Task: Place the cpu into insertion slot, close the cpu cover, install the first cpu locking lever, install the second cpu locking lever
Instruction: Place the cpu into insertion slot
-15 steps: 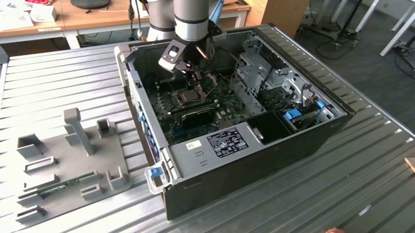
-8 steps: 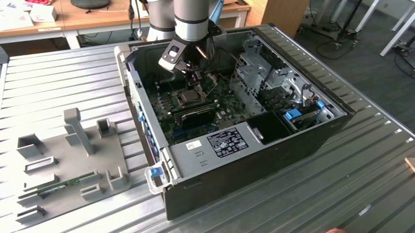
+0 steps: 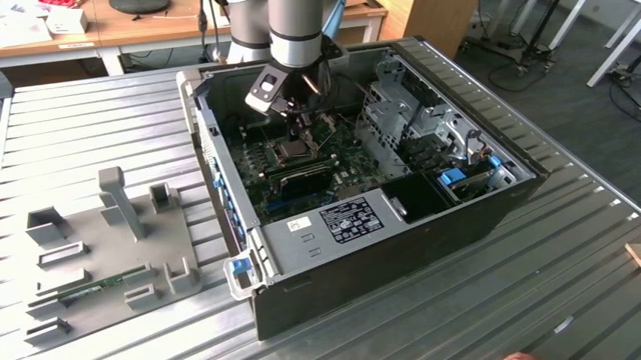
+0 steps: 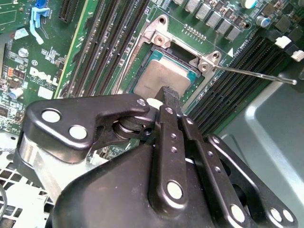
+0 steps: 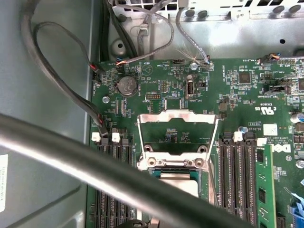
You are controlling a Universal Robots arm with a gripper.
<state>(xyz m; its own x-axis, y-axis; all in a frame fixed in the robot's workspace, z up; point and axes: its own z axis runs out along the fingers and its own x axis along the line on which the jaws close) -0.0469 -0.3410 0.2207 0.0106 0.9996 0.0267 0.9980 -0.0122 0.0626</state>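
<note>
Toward the far end of the case, the gripper (image 4: 168,95) hangs tip-down just over the cpu (image 4: 161,78), jaws drawn together with nothing between them that you can see. The cpu lies flat in the slot (image 4: 156,38), so that step looks done. In the first wrist view the cover (image 5: 178,114) stands tilted up on its hinge, board showing through its cut-out; it is not yet closed. One lever (image 4: 256,75) sticks out free beside the slot, likely unlatched to leave the cover loose.

A workshop or lab: open computer case (image 3: 401,187) on a ribbed metal bench (image 3: 90,127), wooden desks (image 3: 150,26) behind.
</note>
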